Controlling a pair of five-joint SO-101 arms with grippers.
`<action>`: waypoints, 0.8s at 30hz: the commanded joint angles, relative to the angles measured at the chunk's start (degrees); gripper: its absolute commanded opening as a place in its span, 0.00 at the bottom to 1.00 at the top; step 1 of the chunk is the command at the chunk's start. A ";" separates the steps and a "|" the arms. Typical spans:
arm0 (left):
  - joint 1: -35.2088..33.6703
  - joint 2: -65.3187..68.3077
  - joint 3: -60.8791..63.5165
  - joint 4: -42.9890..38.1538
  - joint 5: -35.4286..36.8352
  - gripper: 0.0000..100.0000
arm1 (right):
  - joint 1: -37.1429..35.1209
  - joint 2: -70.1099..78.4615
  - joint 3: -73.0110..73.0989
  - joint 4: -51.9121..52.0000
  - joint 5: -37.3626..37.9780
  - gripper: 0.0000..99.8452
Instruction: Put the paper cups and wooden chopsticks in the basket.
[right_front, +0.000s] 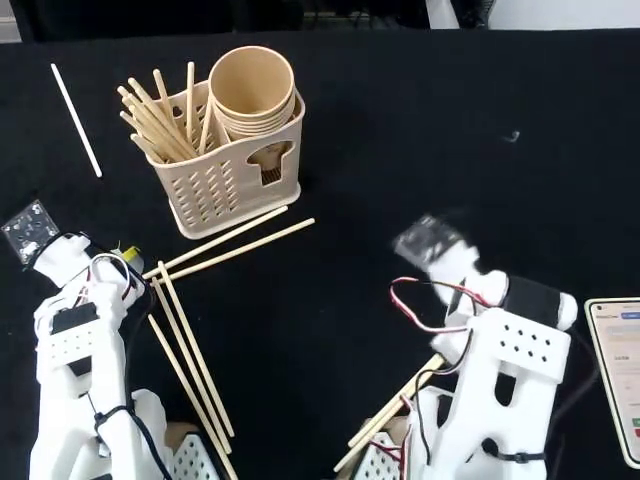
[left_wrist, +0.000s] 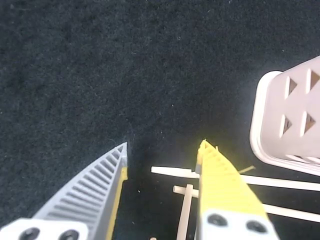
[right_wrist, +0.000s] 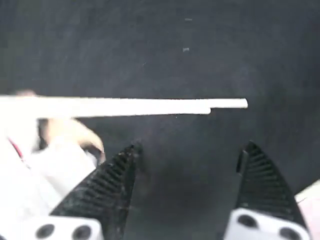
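A beige slotted basket (right_front: 225, 175) stands at the back left and holds stacked paper cups (right_front: 252, 88) and several wooden chopsticks (right_front: 160, 115). Two loose chopsticks (right_front: 235, 245) lie just in front of it, and more (right_front: 185, 360) fan out toward the front beside the left arm. My left gripper (left_wrist: 164, 147) is open low over the black cloth, with chopstick ends (left_wrist: 186, 200) between its fingers and the basket wall (left_wrist: 292, 120) close by. My right gripper (right_wrist: 192, 146) is open above the cloth, short of a chopstick pair (right_wrist: 125, 106) lying crosswise.
One chopstick (right_front: 75, 120) lies alone at the far left back. Another pair (right_front: 390, 415) lies by the right arm's base (right_front: 500, 390). A phone (right_front: 620, 370) sits at the right edge. Black cloth covers the table.
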 joint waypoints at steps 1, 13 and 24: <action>-0.57 -1.05 -0.66 -0.79 0.09 0.23 | 1.41 -1.71 2.07 -4.13 18.11 0.30; -0.57 -1.05 -0.66 -0.79 0.09 0.23 | 10.73 -1.27 11.56 -16.62 39.82 0.31; -0.48 -1.05 -0.57 -0.88 0.09 0.23 | 11.43 -1.54 26.77 -38.95 40.35 0.31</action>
